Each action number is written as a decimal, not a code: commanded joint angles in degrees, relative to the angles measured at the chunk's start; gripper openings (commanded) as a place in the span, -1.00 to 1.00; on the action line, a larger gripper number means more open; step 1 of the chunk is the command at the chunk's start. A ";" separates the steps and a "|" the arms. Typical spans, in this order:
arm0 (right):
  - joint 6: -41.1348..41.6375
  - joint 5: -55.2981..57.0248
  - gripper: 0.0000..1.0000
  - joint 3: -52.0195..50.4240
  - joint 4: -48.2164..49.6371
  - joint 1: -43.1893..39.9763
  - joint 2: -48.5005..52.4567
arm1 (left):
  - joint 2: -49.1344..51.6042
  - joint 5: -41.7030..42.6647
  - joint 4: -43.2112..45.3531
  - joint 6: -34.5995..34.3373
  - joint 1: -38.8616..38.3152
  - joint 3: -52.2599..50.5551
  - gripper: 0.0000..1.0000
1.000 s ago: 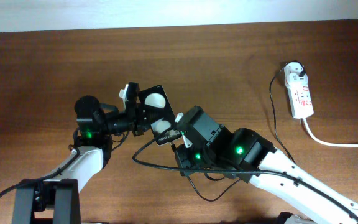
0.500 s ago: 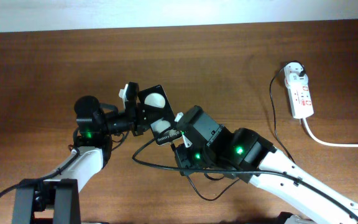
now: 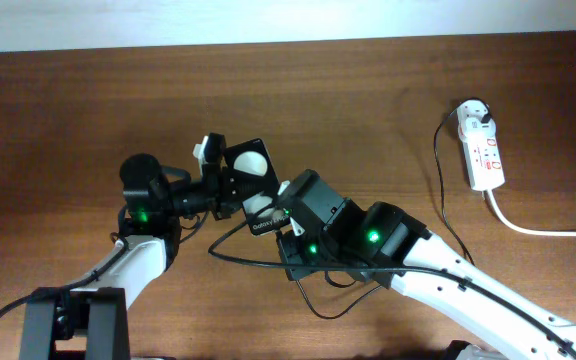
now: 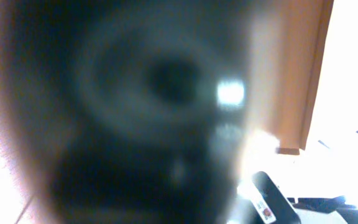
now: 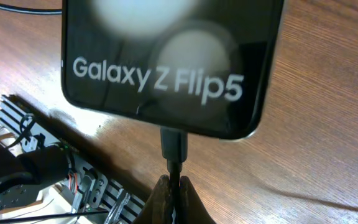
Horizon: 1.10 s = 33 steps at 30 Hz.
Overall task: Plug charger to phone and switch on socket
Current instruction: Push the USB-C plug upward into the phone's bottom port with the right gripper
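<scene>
The black phone [image 3: 248,166] is held tilted above the table, with my left gripper [image 3: 230,186] shut on its left side. The left wrist view mostly shows a dark blur [image 4: 154,112] close to the lens. In the right wrist view the phone [image 5: 166,62] reads "Galaxy Z Flip5". The charger's connector [image 5: 173,144] sits against the port in its bottom edge. My right gripper [image 5: 174,194] is shut on the thin black cable just behind the connector. The charger cable [image 3: 258,262] loops under the right arm. Its white adapter [image 3: 475,114] sits in the socket [image 3: 486,158] at the far right.
The socket's thick white cord [image 3: 538,228] runs off the right edge. The wooden table [image 3: 68,100] lies under everything. Both arms crowd the middle front. Dark hardware and metal rails [image 5: 55,180] show at the lower left of the right wrist view.
My right gripper has shifted slightly left toward the phone's bottom edge with the cable in it. The left arm and phone have barely moved.
</scene>
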 commanded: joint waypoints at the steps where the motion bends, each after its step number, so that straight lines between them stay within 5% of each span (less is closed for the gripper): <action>1: 0.44 1.09 -0.92 -0.02 0.20 0.31 0.26 | -0.13 2.10 0.57 3.37 0.02 0.44 -1.00; 17: -1.70 -2.73 -0.92 -0.02 -0.90 0.31 0.24 | -0.13 -1.14 0.52 11.41 0.04 0.44 -1.00; 33: -1.68 -2.10 -0.92 -0.02 -0.59 0.31 0.26 | -0.13 -0.68 0.52 5.03 0.02 0.44 -1.00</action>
